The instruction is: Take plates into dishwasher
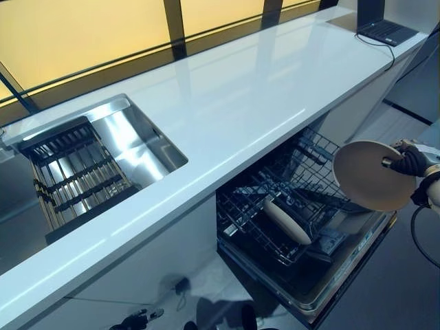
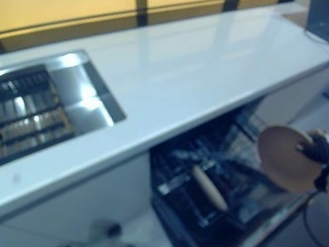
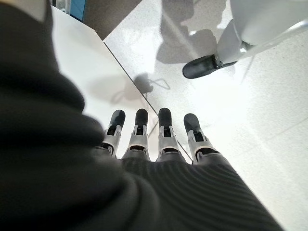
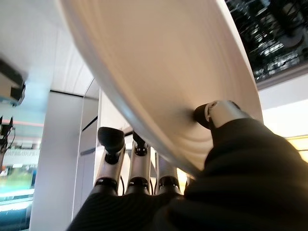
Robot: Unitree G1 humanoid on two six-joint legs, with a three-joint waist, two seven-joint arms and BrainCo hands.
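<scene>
Your plate [image 1: 371, 175] is up in the air at the right of the scene, held on edge over the open dishwasher [image 1: 302, 227], with its face turned towards the worktop [image 1: 227, 110]. The right hand [image 1: 414, 163] pinches it at the rim: in the right wrist view the thumb [image 4: 219, 113] presses one face while the fingers [image 4: 111, 144] lie against the other. Treat the plate as stiff, smooth and breakable; it looks light enough for one hand, but a rim pinch on a slick surface can let it swing or slide, so you would do well to keep it upright and lower it gently.

Below it, the lower rack [image 1: 275, 206] is pulled out on the dropped door, and another plate [image 1: 287, 220] already stands tilted among the tines near the middle. That plate and the wire tines are what you could knock on the way down; a free slot beside it looks the likely target.

Further left, the sink [image 1: 137, 148] is set into the worktop with a dark drying rack [image 1: 72, 175] across it. A laptop [image 1: 385, 29] sits at the far right end. Your left hand [image 3: 149, 139] hangs over the floor, fingers straight and holding nothing.
</scene>
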